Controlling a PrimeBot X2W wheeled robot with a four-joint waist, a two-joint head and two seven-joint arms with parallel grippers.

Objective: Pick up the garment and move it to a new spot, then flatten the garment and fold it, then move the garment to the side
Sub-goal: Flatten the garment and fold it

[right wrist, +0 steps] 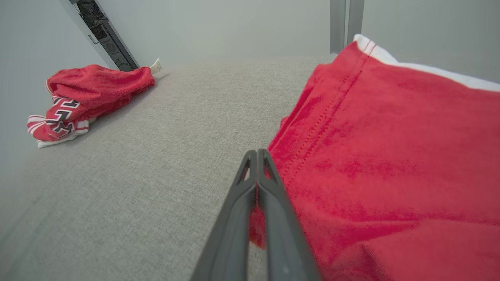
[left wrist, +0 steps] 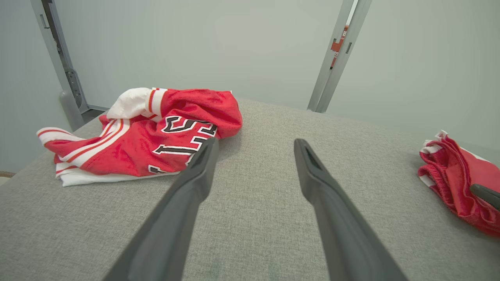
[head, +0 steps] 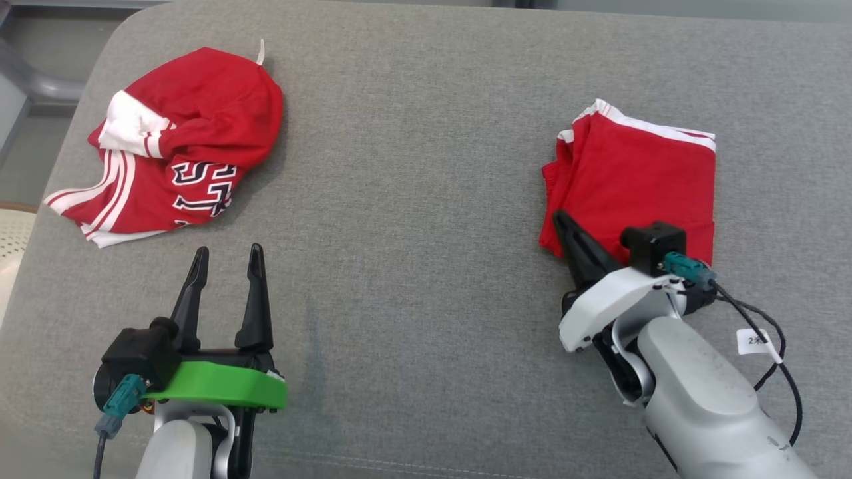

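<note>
Right pincer [right wrist: 257, 154] shut and empty over folded red garment [head: 639, 179] with white trim, left pincer [head: 227, 258] spread wide

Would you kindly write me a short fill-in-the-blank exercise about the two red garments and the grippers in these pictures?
1. The left gripper has its fingers ____.
2. The right gripper is ____ and empty over the near edge of the folded garment.
3. The crumpled jersey lies on the robot's ____ side.
4. Both garments rest on a ____ cushion.
Missing words: open; shut; left; grey.
</note>
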